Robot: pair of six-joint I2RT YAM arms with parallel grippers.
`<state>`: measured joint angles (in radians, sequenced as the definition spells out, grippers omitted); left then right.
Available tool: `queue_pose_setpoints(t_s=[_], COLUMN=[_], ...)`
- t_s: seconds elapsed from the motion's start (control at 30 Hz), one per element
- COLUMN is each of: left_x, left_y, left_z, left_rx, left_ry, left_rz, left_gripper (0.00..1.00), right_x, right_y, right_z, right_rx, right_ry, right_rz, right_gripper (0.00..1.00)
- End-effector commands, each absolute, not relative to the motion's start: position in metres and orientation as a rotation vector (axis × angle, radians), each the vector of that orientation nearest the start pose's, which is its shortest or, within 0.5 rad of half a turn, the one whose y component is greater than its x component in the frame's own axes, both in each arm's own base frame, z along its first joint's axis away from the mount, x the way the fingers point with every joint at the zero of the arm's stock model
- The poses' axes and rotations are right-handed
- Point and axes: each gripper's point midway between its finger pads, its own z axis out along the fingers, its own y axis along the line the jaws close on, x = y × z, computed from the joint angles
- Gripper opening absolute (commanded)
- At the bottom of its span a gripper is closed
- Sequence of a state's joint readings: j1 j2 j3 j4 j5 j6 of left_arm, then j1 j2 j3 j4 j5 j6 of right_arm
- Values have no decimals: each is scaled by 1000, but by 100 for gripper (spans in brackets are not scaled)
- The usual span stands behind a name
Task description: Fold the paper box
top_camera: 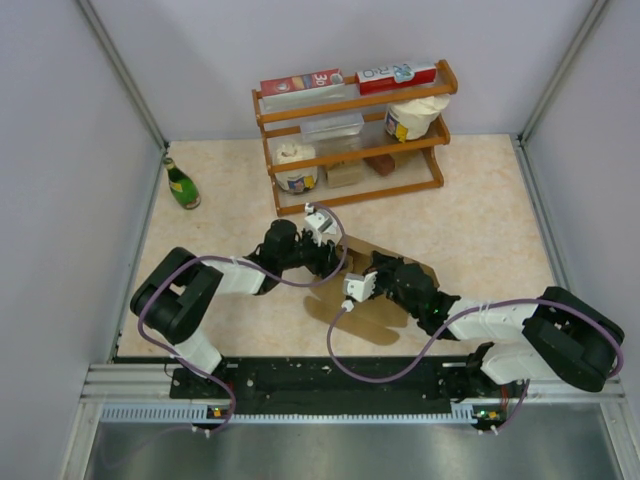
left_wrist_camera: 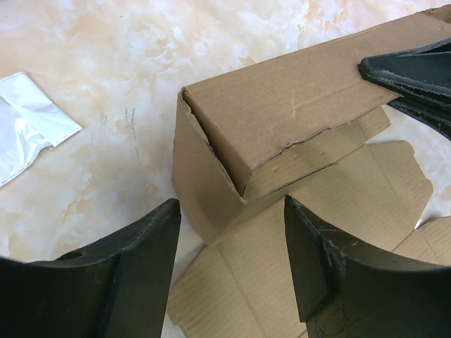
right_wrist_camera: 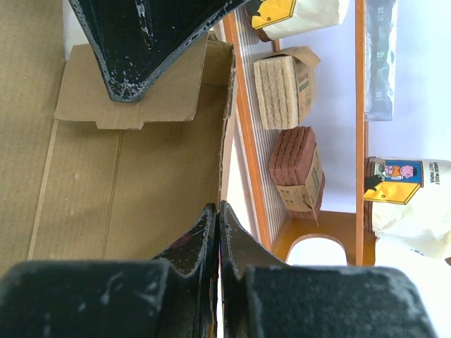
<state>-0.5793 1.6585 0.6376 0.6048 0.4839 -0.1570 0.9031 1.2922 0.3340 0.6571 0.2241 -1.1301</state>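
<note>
One paper box; one bottle

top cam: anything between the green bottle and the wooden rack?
Nothing. Between the green bottle and the wooden rack, the marbled tabletop is bare, as seen in the top external view.

My left arm and right arm were black with white links; purple cables ran along both; my fingers were scuffed black.

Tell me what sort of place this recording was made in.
Probably a lab robot test cell, not a home: plain white walls in a metal frame enclose a marble-look table, with a wooden rack of household goods and a green bottle as props.
</note>
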Motion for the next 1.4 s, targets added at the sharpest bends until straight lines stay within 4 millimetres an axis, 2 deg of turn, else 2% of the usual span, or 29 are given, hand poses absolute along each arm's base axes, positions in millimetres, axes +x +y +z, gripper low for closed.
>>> queue_pose_setpoints(t_s=[0.0,0.27,0.63,1.03,1.37], left_x=[313,312,310,310,313], left_y=[-307,-307,-306,-297,-294], left_z=[92,88,81,71,73], left_rx=[753,751,735,682,653], left_ry=[1816,1823,1844,1873,1863], left_rz=[-910,-893,-856,-787,-763], left_gripper=[65,66,66,66,66], right_x=[274,271,268,261,256], right_y=[247,247,251,252,256], right_z=[111,111,113,115,111], right_rx=[-1531,-1532,-1523,-1506,-1521], right_ry=[1107,1099,1094,1106,1117], right_rz=[-314,-314,-292,-232,-187], right_gripper=[0,15,26,27,23])
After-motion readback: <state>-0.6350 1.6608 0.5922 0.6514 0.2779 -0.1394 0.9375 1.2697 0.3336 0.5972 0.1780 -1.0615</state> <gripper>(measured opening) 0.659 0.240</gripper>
